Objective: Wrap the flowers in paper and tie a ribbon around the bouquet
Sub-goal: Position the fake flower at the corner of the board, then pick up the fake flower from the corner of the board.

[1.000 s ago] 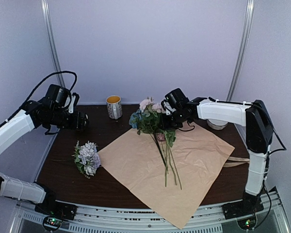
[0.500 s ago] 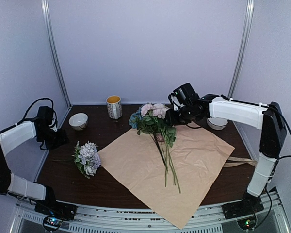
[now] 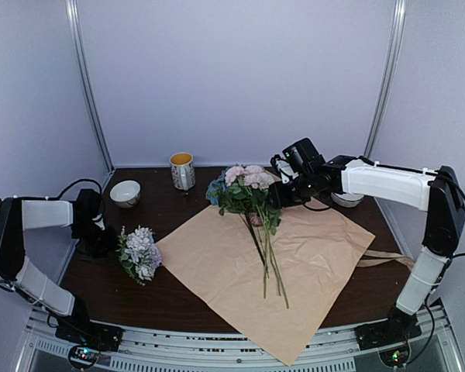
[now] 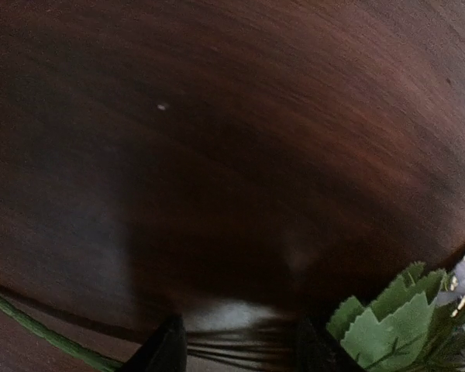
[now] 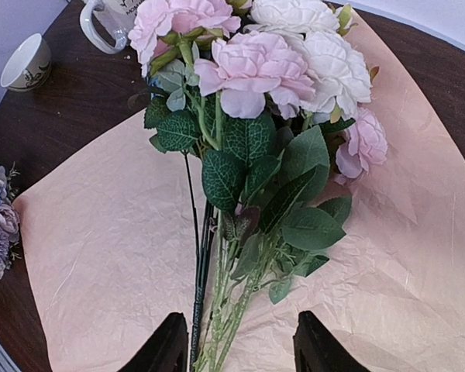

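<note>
The flowers (image 3: 244, 192) lie on the paper (image 3: 310, 248), blooms toward the back and long stems (image 5: 217, 302) pointing to the front. The paper is spread flat, tan face up. My right gripper (image 3: 277, 194) hovers open just right of the blooms; in the right wrist view its fingers (image 5: 169, 347) stand either side of the stems, above them. A separate lavender bunch (image 3: 140, 252) lies left of the paper. My left gripper (image 3: 103, 237) is low beside it, open and empty, with a green leaf (image 4: 387, 325) at its right. A strip of beige ribbon (image 3: 386, 260) pokes out from under the paper's right corner.
A mug (image 3: 182, 170) and a small white bowl (image 3: 125, 192) stand at the back left. Another white bowl (image 3: 346, 200) sits behind my right arm. The paper's front corner overhangs the table's near edge (image 3: 217, 329).
My left arm dropped from near the bowl to the table beside the lavender bunch, its jaws narrowing. My right gripper opened off the flowers and backed away to the right.
</note>
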Tool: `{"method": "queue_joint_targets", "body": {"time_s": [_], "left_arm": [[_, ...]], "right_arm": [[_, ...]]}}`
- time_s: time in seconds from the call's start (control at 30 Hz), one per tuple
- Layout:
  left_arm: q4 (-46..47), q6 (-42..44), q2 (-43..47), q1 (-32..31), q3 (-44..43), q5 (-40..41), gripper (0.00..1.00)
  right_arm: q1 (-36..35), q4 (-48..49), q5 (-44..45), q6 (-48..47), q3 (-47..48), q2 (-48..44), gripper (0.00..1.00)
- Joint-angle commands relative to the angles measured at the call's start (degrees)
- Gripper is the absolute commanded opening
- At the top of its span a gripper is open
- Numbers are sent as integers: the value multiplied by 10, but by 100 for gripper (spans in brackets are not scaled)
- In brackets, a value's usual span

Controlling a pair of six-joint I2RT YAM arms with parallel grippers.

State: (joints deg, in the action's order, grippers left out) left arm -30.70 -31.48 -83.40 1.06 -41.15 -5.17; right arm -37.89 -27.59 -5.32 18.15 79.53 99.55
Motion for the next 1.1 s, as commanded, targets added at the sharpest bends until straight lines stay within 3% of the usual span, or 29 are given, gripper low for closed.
{"method": "queue_joint_targets", "body": {"time_s": [0.0,0.27,0.47,0.6,0.8,0.9,0.97,1.07], "left_arm": [[-21,-20,58,-49,1,-5,51],[-180,23,181,-95,-116,49,56],[-260,70,150,-203,-161,42,76],[-252,82,120,-215,-139,37,81],[-180,92,80,-215,-115,18,82],[-147,89,45,-218,-104,-20,71],[-136,87,38,-219,-99,-28,55],[-137,88,43,-219,-102,-35,11]], "right_arm": [[1,-1,-16,-15,-14,-35,48],[2,-2,-35,-20,-35,-51,49],[2,-4,-44,-21,-35,-51,49],[2,-13,-43,-24,-34,-50,50],[2,-17,-41,-24,-38,-49,50],[1,-21,-42,-25,-36,-50,50],[1,-23,-39,-26,-37,-54,50],[1,-27,-34,-28,-36,-58,50]]}}
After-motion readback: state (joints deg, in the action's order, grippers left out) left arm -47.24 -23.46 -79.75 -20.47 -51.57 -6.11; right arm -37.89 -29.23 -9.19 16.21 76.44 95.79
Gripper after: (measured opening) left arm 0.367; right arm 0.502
